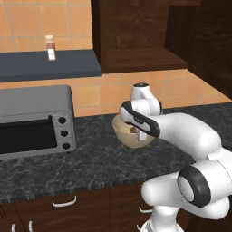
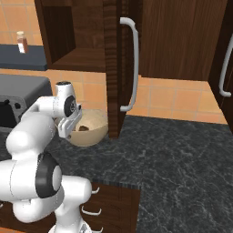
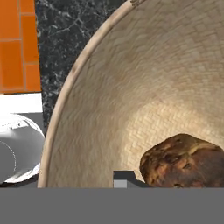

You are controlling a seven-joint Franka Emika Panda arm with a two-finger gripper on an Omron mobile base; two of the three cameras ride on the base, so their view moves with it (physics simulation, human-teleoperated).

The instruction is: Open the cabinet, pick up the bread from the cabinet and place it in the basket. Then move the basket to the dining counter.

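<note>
One piece of bread (image 3: pixel 183 159) is sitting in the bottom of the basket (image 2: pixel 93 129), and the basket is on the dark speckled surface (image 2: pixel 182 154) just left of the open cabinet door (image 2: pixel 116 68), with the toaster oven (image 1: pixel 34 120) further off to its left. The gripper (image 1: pixel 132 130) is down at the basket, right above the near rim, but honestly I can't tell how wide the jaws are or whether they've got hold of anything, since the arm blocks them from both sides and the close-up barely shows a fingertip next to the bread. So the bread part looks done to me, and what's left is hauling the basket over to the dining counter. My guess is the basket is light and fairly stiff, woven stuff, with a bit of give at the rim. I'd pinch the wall at the rim, one jaw inside, one outside, and keep it level so the bread doesn't roll out.
</note>
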